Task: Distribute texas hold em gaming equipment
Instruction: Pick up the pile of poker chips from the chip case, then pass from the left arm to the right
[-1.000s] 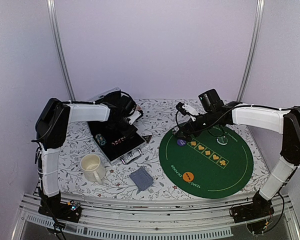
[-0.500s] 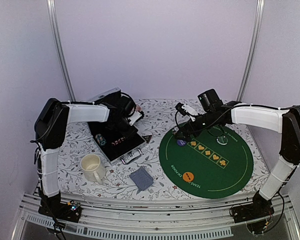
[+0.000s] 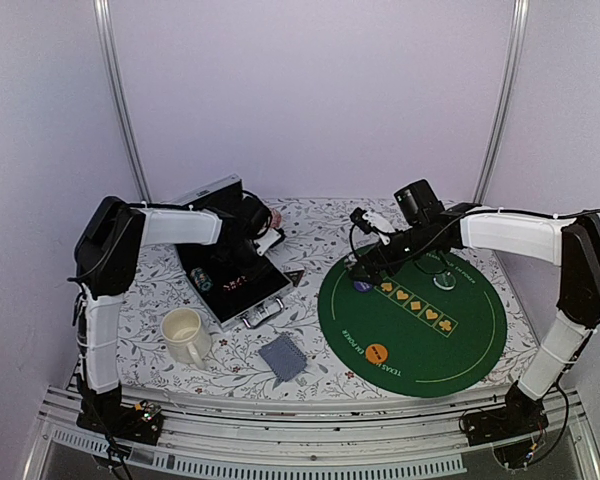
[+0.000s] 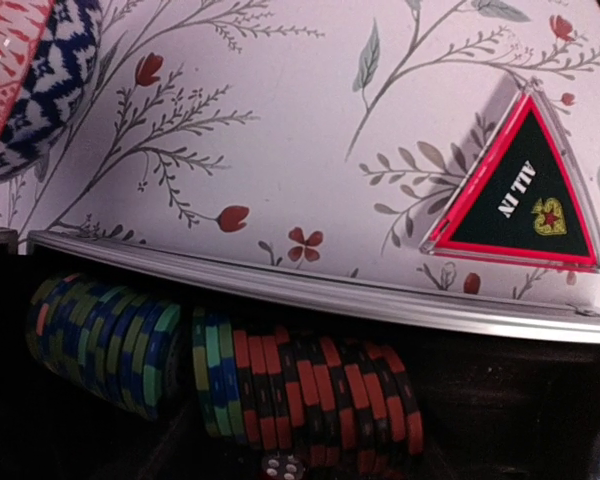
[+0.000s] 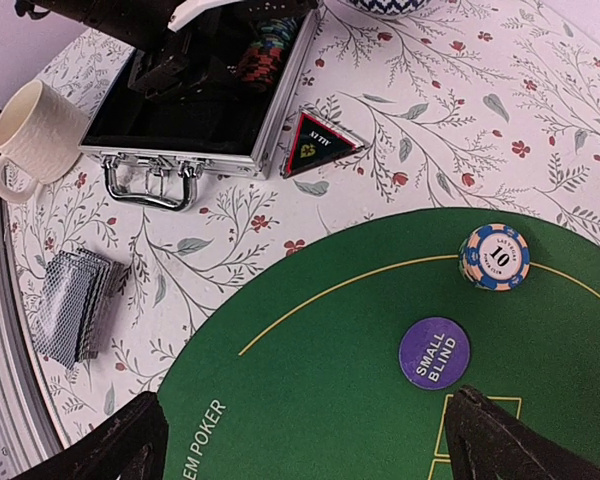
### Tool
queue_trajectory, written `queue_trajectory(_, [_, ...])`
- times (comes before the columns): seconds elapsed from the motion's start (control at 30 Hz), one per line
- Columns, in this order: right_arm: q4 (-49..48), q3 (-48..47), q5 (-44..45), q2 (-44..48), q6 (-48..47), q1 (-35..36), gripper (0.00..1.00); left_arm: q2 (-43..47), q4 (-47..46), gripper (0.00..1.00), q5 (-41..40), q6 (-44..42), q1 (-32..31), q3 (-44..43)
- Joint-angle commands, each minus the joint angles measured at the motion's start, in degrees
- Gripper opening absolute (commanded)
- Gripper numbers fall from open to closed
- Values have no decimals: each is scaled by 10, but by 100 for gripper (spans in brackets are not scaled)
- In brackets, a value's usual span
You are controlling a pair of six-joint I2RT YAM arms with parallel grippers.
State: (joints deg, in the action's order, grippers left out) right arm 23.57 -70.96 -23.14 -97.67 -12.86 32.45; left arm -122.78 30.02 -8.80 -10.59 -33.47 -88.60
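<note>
poker gear on a floral tablecloth (image 3: 320, 232) and a round green felt mat (image 3: 455, 350)

nearest lie a squared deck of grey-blue patterned cards (image 3: 283, 357), a glazed cream mug (image 3: 185, 335) and a flat orange disc (image 3: 377, 353) on the felt's near edge. behind them an open aluminium case (image 3: 242, 290) holds ridged striped chips (image 4: 310, 385) stood on edge in rows, with a black-red triangle marker (image 4: 520, 195) flat beside its rim. the right gripper (image 5: 305, 400) hangs spread wide and empty over a purple small-blind disc (image 5: 435, 352) and a striped "10" chip (image 5: 493, 256). the left gripper (image 3: 252, 240) is above the case. its finger spacing cannot be told.
</note>
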Motion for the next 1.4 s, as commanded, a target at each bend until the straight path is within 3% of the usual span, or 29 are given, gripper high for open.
queue_trajectory(0.0, [11,-20,-11,-10,3,-3,99,-19,12,61,-12,3,11,-18])
queue_trajectory(0.1, [14,-21,-13,-10,4,-3,99,-17,6,49,3,11,15,-20])
queue_trajectory(0.33, [17,-26,-12,-2,5,-3,99,22,-31,1,75,12,16,7])
queue_trajectory(0.77, [21,-29,0,34,9,-2,99,155,-39,0,173,83,15,50])
queue_trajectory(0.97, [18,-19,32,72,2,-3,99,223,-64,0,253,182,5,87])
queue_trajectory(1.17, [29,-4,66,121,-18,-1,99,267,-149,0,311,291,-66,135])
queue_trajectory(1.37, [33,46,107,189,-92,43,99,273,-337,0,416,459,-110,229])
